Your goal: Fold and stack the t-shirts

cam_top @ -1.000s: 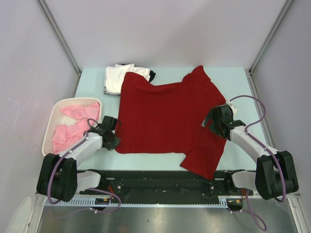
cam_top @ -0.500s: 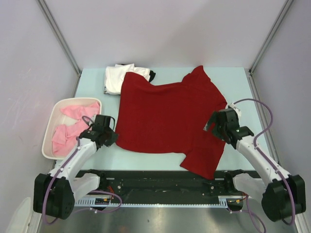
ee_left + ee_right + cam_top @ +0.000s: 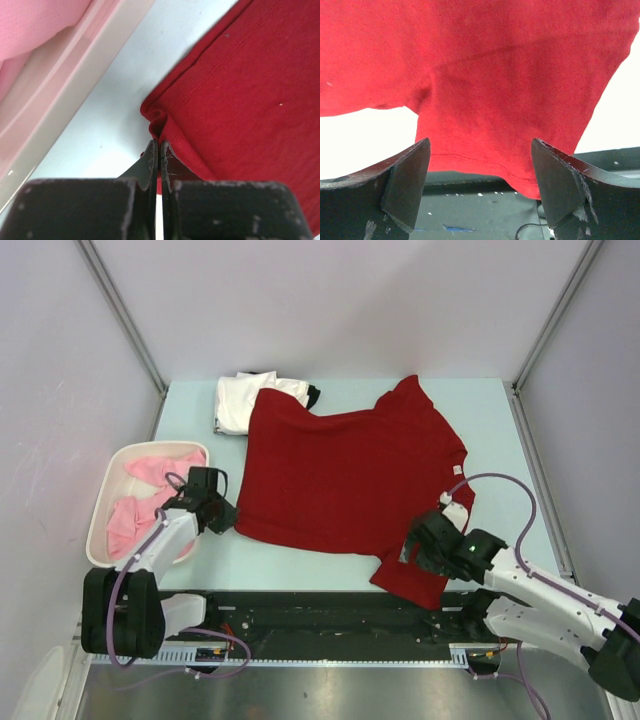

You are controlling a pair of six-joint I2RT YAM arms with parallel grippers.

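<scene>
Resting at the left edge, a white basket [image 3: 160,446] held pink t-shirts [image 3: 135,500]. Just right of it, the left gripper [image 3: 222,517] was pinched shut on the near-left corner of the dark red t-shirt [image 3: 340,475], which lay spread across the table [image 3: 500,430]. A folded white t-shirt [image 3: 235,402] lay at the far left, partly beneath it. The right gripper [image 3: 413,546], jaws wide, hovered over the near-right sleeve, gripping nothing.

Your top view bright, evenly lit, soft shadows, your right wrist view burns the desk [image 3: 355,142] to white glare, your left wrist view sharp on the dark red t-shirt [image 3: 240,90], basket [image 3: 85,75] rim blurred
</scene>
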